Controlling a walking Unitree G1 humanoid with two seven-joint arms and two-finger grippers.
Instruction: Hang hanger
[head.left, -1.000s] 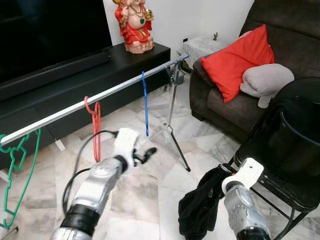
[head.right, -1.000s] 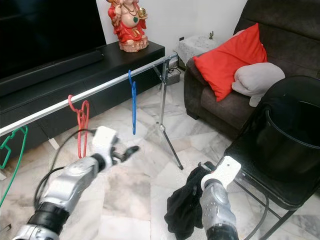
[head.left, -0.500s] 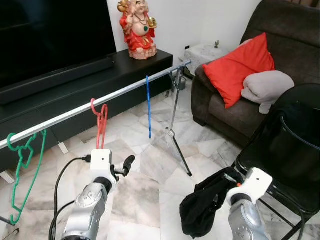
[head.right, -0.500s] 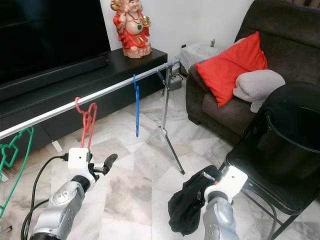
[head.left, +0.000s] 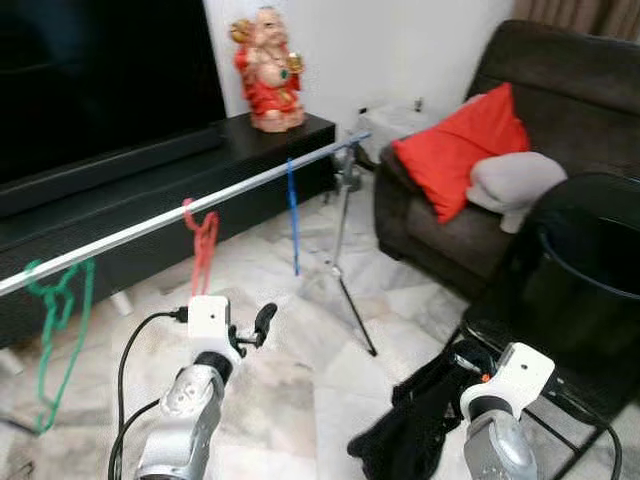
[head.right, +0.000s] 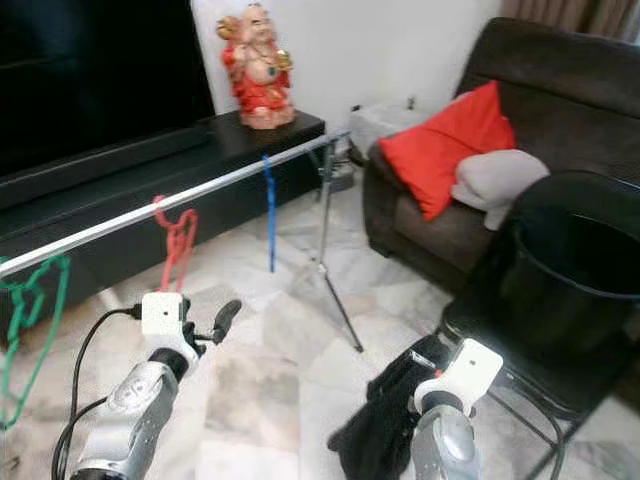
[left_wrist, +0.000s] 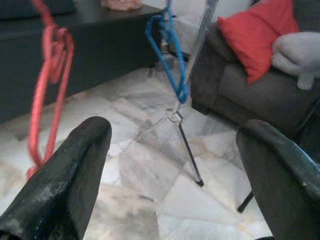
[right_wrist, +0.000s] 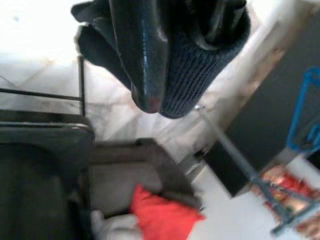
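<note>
Dark knit garment (head.left: 420, 440), seemingly clamped in right hand (right_wrist: 170, 75).

- Rail (head.left: 180, 213) at ten o'clock — smooth, shiny metal.
- Red hanger (head.left: 202, 245), blue hanger (head.left: 292, 215), green hanger (head.left: 58, 330) — plastic-looking.
- Floor (head.left: 300, 370) — polished, veined marble.
- Garment (right_wrist: 200, 65) in the right gripper (right_wrist: 165, 75) — dark ribbed knit.
- Sofa (head.left: 450, 215) at two o'clock — matt brown cloth.

The left arm reaches forward, and the left gripper (left_wrist: 172, 165) has its fingers (left_wrist: 65, 185) spread wide and empty. The right gripper (right_wrist: 165, 75) points forward, tilted somewhat down, apparently closed on something dark.
</note>
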